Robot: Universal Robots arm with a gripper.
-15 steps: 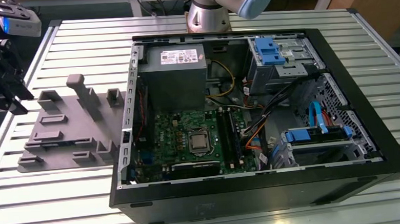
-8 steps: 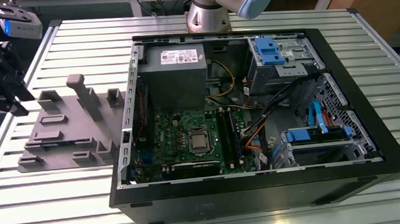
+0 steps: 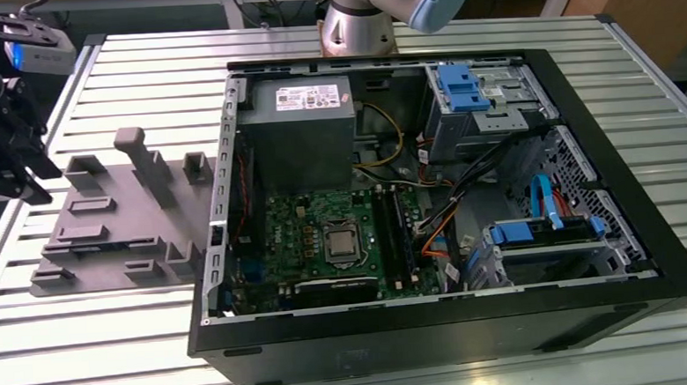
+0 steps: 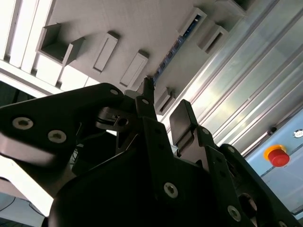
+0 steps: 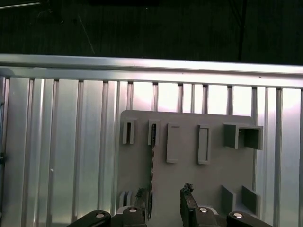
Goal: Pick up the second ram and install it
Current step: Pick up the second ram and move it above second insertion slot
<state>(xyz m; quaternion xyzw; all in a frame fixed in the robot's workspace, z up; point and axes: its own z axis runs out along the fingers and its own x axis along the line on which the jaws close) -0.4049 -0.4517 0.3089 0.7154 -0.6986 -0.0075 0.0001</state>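
The second ram (image 5: pixel 152 161) is a thin blue-green stick standing on its edge in a slot of the grey fixture plate (image 5: pixel 189 179). In the second wrist view the ram (image 4: pixel 171 51) shows as a narrow bluish strip between two grey blocks. My gripper (image 5: pixel 164 198) hovers above the plate with its dark fingers apart and nothing held; the ram's line runs close to one fingertip (image 5: pixel 142 196). In the exterior view my gripper (image 3: pixel 23 178) hangs over that view's left edge of the fixture plate (image 3: pixel 110 231). The open computer case (image 3: pixel 444 319) holds the green motherboard (image 3: pixel 322 238).
The case's black walls stand high around the motherboard. Inside are a grey power supply (image 3: pixel 298 115), blue drive brackets (image 3: pixel 461 85) and loose cables (image 3: pixel 461 186). Tall grey blocks (image 3: pixel 142 163) rise from the fixture. A ribbed metal table (image 3: pixel 137 71) carries everything; a red button (image 4: pixel 276 156) sits beyond it.
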